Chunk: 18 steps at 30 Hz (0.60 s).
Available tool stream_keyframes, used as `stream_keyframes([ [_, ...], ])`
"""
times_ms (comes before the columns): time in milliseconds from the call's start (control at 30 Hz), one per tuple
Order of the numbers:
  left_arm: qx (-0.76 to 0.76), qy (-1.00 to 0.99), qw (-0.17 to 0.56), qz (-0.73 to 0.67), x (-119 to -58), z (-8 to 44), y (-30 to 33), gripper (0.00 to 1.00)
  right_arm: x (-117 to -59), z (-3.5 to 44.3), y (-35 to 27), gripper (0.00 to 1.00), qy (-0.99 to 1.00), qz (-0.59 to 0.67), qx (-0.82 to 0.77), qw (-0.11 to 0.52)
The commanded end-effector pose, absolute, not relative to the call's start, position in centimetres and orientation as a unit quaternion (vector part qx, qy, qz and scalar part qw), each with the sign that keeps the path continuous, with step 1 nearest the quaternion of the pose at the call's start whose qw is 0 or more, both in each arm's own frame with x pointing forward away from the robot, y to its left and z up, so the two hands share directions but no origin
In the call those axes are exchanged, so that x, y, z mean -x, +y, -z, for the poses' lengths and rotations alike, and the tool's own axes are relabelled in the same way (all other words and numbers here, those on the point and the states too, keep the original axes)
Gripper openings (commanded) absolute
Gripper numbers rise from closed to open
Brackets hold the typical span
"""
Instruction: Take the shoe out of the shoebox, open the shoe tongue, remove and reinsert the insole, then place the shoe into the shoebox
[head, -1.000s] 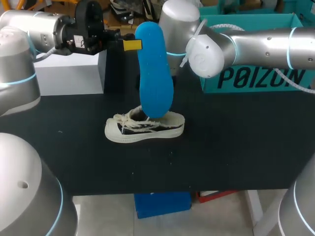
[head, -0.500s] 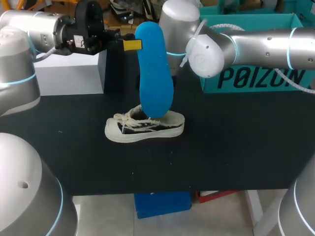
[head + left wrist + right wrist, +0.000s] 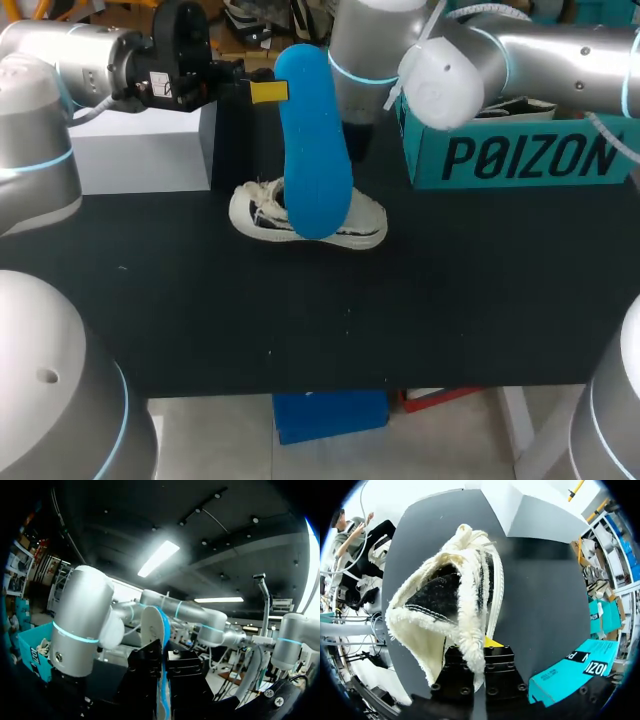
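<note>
- Above the shoe (image 3: 262, 212), my left hand (image 3: 275, 92) is pinching the blue insole (image 3: 312, 150) near its top end, fingers pressed against it from both sides; the left wrist view is showing the insole's edge clamped between them.
- From the head view, the insole is hanging upright in front of the shoe and covering the shoe's middle, so only the toe and the heel are showing on either side of it.
- At the shoe's heel, my right hand (image 3: 479, 652) is gripping the frayed white collar, with the fingers closed on that rim from two sides and one yellow tip peeking out beside it.
- Seen along the right hand's fingers, the shoe is stretching away toe-first over the black tabletop (image 3: 300, 320), its dark opening facing the camera.
- I cannot tell whether the shoe's sole is touching the tabletop.
- Beyond the shoe's heel end, on my right, the teal shoebox (image 3: 520, 155) is standing open and near the shoe.
- Behind the shoe's toe end, on my left, a white box (image 3: 140, 150) is sitting at the tabletop's far edge.
</note>
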<state>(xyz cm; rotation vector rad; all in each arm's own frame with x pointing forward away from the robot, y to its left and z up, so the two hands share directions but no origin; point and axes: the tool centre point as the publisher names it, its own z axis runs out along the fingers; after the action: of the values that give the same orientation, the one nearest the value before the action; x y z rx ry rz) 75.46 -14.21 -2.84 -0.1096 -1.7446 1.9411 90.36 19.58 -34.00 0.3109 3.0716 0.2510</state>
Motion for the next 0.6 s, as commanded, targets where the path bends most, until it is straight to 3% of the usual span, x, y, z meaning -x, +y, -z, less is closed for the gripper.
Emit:
stream_keyframes([
  [33,0.041,-0.644,0.261,-0.718,-75.4,2.9,-14.2,0.0,-89.9,30.2,17.8,0.0,0.975,-0.073,-0.204,0.047],
  [600,0.041,-0.644,0.261,-0.718,-75.4,2.9,-14.2,0.0,-88.9,30.2,16.7,0.0,0.846,-0.093,-0.523,0.052],
])
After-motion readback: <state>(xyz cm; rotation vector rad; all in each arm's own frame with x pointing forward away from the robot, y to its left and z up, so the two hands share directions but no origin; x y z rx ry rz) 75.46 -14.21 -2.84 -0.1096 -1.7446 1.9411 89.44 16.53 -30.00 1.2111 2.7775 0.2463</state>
